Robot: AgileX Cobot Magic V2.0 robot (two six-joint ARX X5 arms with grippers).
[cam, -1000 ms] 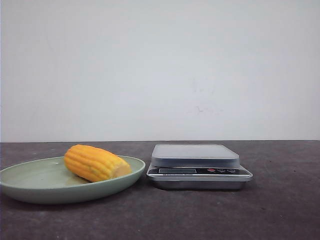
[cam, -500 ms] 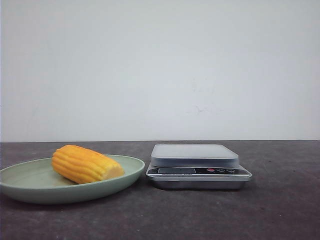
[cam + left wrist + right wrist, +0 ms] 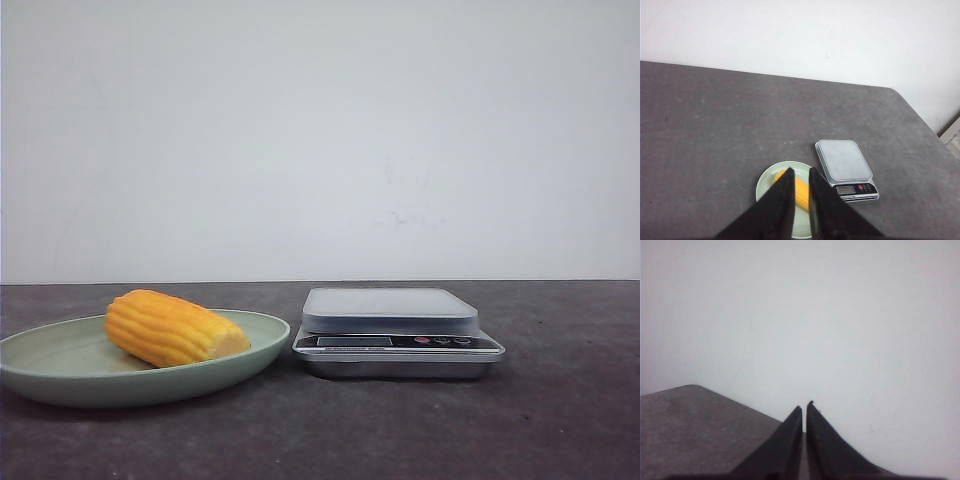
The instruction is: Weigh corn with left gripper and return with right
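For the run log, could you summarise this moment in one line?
corn: on green plate | scale: empty | left gripper: above corn, slightly open | right gripper: shut, idle

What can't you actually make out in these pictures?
- Scale display reading: too small and dim in the front and left wrist views.
- Corn: partly hidden by the left gripper in its wrist view.
- Plate: cut off at the front view's left edge.
- Both arms: absent from the front view.

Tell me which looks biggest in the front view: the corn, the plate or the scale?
1. plate, widest, partly cut off at the picture's edge
2. scale, a bit narrower
3. corn, clearly smallest, lying on the plate
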